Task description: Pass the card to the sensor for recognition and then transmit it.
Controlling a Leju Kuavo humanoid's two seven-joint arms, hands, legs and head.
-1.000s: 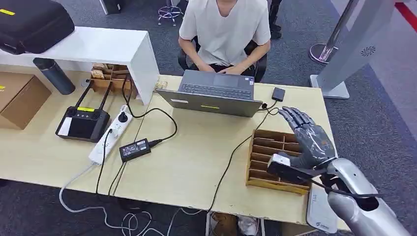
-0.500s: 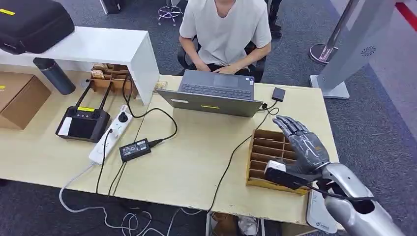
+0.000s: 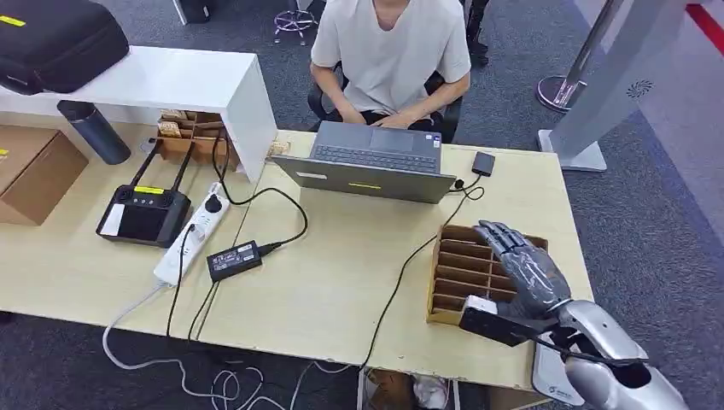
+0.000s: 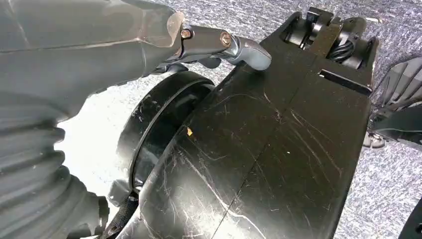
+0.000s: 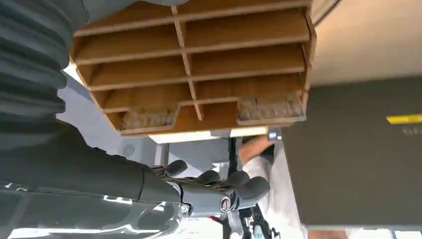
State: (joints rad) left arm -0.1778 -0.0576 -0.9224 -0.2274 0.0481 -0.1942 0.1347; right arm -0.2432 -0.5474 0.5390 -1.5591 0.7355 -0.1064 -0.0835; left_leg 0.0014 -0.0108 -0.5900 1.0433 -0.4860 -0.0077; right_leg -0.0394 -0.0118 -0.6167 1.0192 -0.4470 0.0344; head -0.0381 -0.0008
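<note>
Hovering over the wooden tray (image 3: 452, 278) at the near right of the desk (image 3: 341, 273), your right hand (image 3: 522, 269) has its fingers apart and holds nothing, probably ready to pick a card from a slot. You cannot tell where the card lies; two end slots hold clear card-like pieces, the other slots in view look empty. Your left hand (image 4: 74, 64) hangs low, its state unclear.
</note>
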